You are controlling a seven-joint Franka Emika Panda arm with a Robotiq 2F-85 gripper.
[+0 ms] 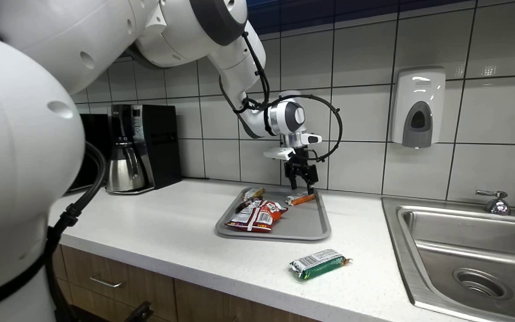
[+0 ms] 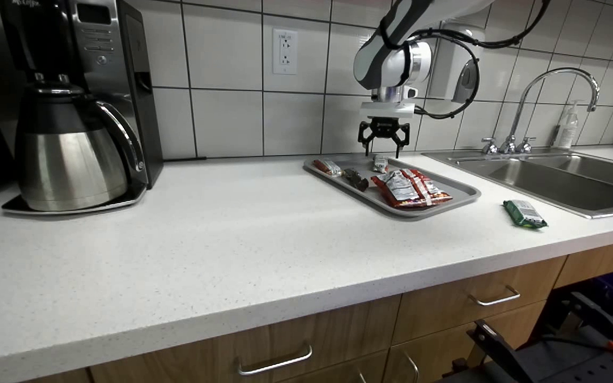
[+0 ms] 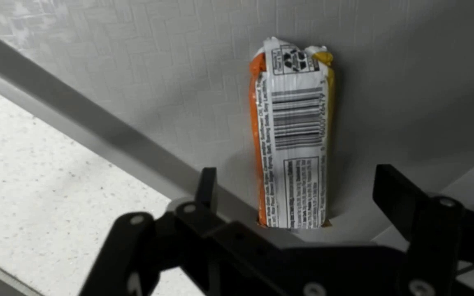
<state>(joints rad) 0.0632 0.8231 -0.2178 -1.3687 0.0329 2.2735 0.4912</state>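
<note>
Gripper point(image 2: 382, 154) hangs spread above the orange-edged bar point(image 3: 296, 135). Unpinched, that bar is borne by the far side of the tray point(image 1: 304, 223).

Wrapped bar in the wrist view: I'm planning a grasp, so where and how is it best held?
Probably best across the middle of the bar, from above, pinching its long sides: it lies flat on the tray, long and narrow, with those sides exposed.

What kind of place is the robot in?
It looks like a kitchen, though I can't tell whether it's in a home or an office. There's a metal sink with a faucet, and a coffee maker on the white counter.
</note>
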